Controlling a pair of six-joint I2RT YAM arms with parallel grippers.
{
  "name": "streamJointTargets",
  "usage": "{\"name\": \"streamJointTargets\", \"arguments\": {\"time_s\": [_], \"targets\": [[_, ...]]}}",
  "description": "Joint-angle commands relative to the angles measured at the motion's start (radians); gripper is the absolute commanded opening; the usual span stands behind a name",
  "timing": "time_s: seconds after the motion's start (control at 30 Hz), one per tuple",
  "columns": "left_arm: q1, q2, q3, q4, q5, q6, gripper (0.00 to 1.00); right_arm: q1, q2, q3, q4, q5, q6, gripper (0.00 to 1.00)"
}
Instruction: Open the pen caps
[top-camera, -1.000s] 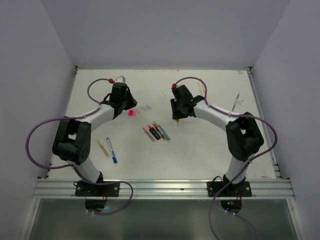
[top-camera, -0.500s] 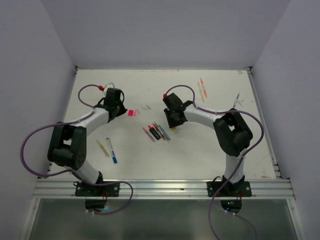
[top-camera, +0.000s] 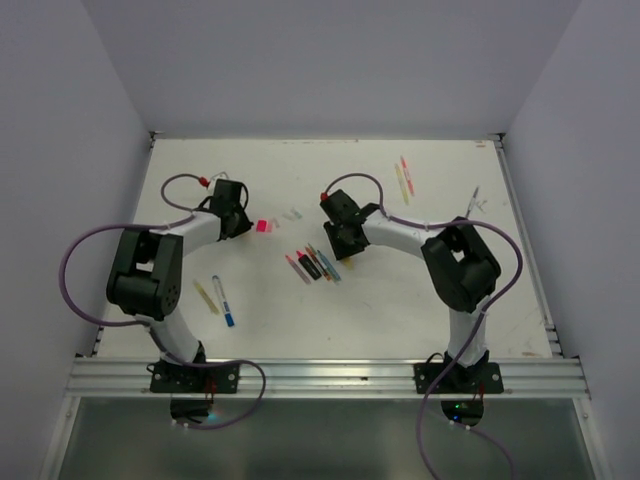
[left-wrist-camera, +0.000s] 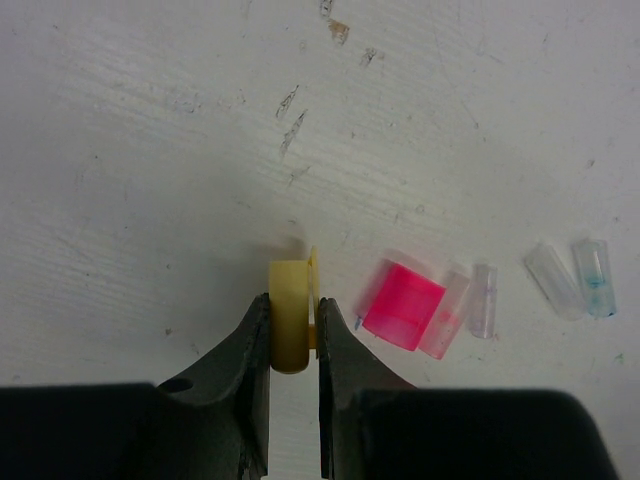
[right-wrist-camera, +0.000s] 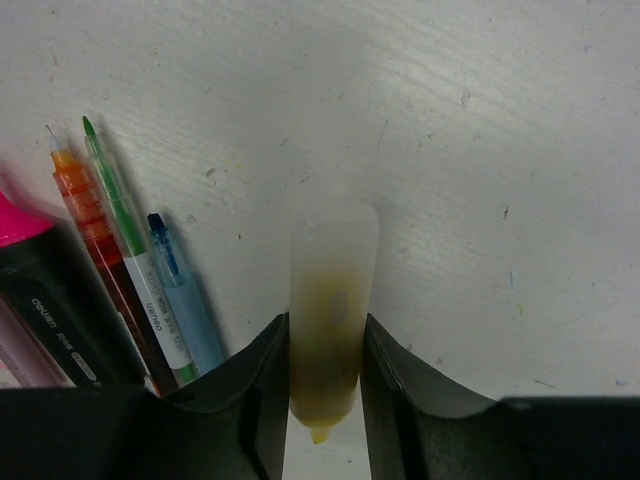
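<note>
Yellow plastic sits in both pincers. The left gripper is clamped on a stubby yellow cap, its jaws pressing the cap's two flat sides just above the white table. The right gripper pinches a translucent yellow highlighter around its barrel, with what looks like the bare nib pointing back toward the wrist. So this pen appears to be uncapped, and the step in hand is judged to be setting both pieces down.

In the left wrist view a pink cap lies at 3 o'clock from the held cap, very near it. Several clear caps line up further out in the same direction. The cap would be best lowered until it touches the table before the jaws part, because a flat-sided cap let go from a height may bounce or tip. It should be kept at 9 o'clock of the pink one, with a gap so that nothing gets nudged.

In the right wrist view the other pens lie fanned at 9 o'clock from the highlighter, the blue one nearest. Laying the barrel flat at that pen's 3 o'clock, parallel to it, keeps the pile tidy. The release should be slow, since the smooth barrel may slide or roll.
</note>
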Motion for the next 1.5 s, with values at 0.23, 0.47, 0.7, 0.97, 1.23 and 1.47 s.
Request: {"name": "streamJointTargets", "arguments": {"time_s": [0.23,0.47,0.7,0.97,1.23,1.47], "targets": [[0.016,0.027,0.064,0.053,0.019,0.017,0.36,0.028,-0.002,0.048,-0.008,0.024,-0.014,0.46],[0.019,-0.031,0.046,0.058,0.0,0.02,0.76,0.031,-0.051,0.049,-0.004,0.052,-0.019,0.52],[0.019,-0.3,-0.031,0.057,-0.125,-0.015,1.0,0.071,-0.165,0.054,0.007,0.124,-0.04,0.54],[0.019,-0.42,0.006,-0.345,-0.21,-0.136,1.0,0.14,-0.185,0.109,-0.011,0.043,-0.011,0.54],[0.019,-0.591,-0.221,-0.391,-0.152,-0.22,0.87,0.146,-0.269,0.036,0.058,-0.115,0.029,0.53],[0.019,-0.643,-0.364,-0.327,-0.087,-0.233,0.79,0.146,-0.314,-0.015,0.085,-0.143,0.032,0.53]]}}
